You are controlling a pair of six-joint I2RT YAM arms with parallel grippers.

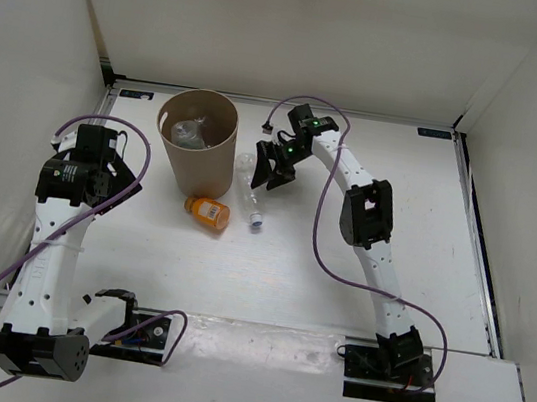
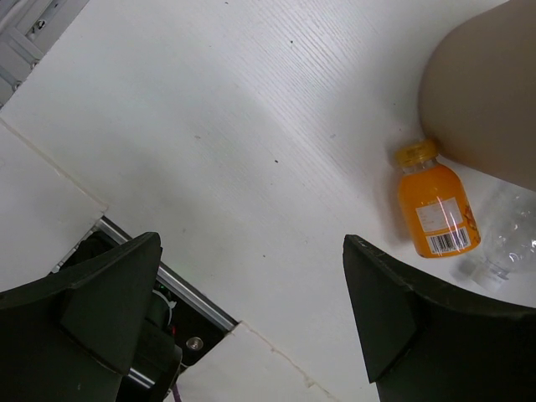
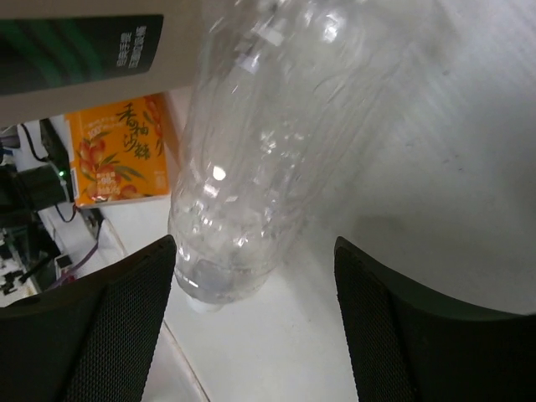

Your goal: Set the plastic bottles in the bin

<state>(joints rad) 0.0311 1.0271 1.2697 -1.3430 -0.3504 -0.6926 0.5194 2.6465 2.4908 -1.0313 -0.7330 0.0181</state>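
Note:
The brown bin (image 1: 197, 140) stands upright at the back left, with a clear bottle (image 1: 190, 132) lying inside it. A short orange bottle (image 1: 208, 212) lies on the table in front of the bin, and shows in the left wrist view (image 2: 435, 209). A plain clear bottle (image 1: 250, 190) lies right of the bin, white cap toward me. My right gripper (image 1: 272, 166) is open just right of it. In the right wrist view (image 3: 255, 327) the clear bottle (image 3: 268, 142) lies ahead of the open jaws, nearer the left finger. My left gripper (image 1: 123, 171) is open and empty, left of the bin.
White walls enclose the table on three sides. Purple cables loop around both arms (image 1: 318, 239). The left arm's base plate (image 2: 142, 276) shows under the left jaws. The bin's wall (image 2: 486, 92) touches the orange bottle's cap end.

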